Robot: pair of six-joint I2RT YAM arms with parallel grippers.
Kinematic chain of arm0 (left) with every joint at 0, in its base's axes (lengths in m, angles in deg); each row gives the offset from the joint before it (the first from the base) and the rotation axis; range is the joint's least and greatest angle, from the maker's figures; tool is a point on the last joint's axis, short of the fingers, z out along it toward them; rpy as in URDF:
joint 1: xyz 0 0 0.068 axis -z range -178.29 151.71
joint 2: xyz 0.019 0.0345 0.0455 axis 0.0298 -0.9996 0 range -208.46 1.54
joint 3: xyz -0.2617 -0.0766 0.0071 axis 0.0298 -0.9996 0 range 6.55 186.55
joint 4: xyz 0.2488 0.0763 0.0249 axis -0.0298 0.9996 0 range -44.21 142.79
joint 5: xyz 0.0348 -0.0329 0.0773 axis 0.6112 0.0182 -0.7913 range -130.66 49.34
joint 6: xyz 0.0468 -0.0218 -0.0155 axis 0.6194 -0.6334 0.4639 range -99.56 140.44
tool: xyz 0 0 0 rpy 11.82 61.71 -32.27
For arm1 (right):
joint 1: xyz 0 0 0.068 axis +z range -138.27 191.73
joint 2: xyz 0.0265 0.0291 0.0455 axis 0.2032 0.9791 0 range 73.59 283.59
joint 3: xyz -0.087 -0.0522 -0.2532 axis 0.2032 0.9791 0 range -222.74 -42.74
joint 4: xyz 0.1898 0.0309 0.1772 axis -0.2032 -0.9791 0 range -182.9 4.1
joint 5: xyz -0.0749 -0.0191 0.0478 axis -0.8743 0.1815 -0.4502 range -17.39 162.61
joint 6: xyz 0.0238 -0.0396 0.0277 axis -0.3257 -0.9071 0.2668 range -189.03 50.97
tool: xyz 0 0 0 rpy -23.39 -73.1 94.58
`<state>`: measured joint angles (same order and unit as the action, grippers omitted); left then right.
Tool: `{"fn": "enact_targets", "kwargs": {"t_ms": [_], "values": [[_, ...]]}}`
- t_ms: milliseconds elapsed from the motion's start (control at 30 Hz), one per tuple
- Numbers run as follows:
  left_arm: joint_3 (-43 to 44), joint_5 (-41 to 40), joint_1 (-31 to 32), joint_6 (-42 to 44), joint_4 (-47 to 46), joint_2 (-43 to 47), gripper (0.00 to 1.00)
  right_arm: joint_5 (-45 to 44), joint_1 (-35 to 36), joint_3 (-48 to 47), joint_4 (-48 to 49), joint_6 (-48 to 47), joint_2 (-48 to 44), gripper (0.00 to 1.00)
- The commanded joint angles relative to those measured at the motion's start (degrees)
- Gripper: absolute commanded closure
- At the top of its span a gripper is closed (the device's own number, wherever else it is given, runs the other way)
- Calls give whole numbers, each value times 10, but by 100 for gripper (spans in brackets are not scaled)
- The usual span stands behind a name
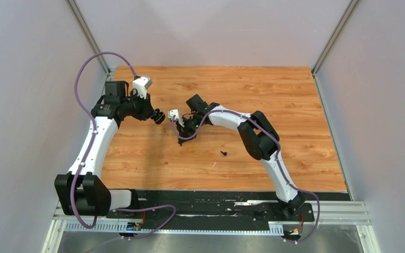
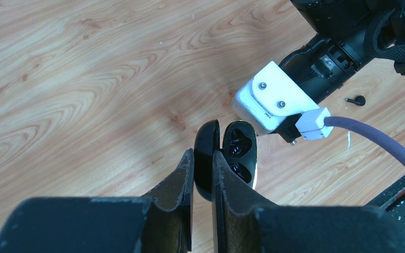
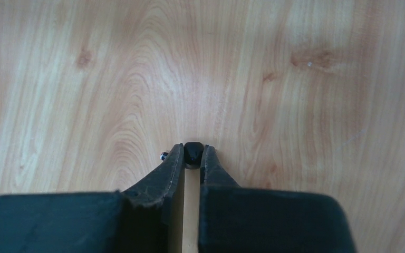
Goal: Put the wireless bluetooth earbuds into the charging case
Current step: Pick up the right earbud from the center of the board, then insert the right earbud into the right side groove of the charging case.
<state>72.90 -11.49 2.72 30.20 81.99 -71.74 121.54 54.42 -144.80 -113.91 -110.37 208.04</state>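
My left gripper (image 2: 203, 155) is shut on the lid of the open black charging case (image 2: 241, 150) and holds it above the table; it also shows in the top view (image 1: 159, 117). Two glossy dark sockets face the left wrist camera, and I cannot tell what is in them. My right gripper (image 3: 192, 150) is shut on a small glossy black earbud (image 3: 193, 153) at its fingertips, just above the wood. In the top view the right gripper (image 1: 182, 126) is just right of the case. A second black earbud (image 1: 223, 153) lies on the table and shows in the left wrist view (image 2: 356, 99). No white earbuds are in view.
The right wrist's white camera mount (image 2: 274, 100) with its purple cable sits right beside the case. The wooden table (image 1: 274, 89) is walled by grey panels on the left, back and right. A black rail (image 1: 216, 203) runs along the near edge.
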Motion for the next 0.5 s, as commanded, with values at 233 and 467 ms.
{"fn": "enact_targets", "kwargs": {"t_ms": [233, 467], "values": [[12, -3, 43, 18, -47, -36, 100, -124, -24, 151, 105, -110, -296, 100], [21, -2, 100, 34, -105, -59, 100, -142, -28, 284, 246, -196, -460, 100]]}}
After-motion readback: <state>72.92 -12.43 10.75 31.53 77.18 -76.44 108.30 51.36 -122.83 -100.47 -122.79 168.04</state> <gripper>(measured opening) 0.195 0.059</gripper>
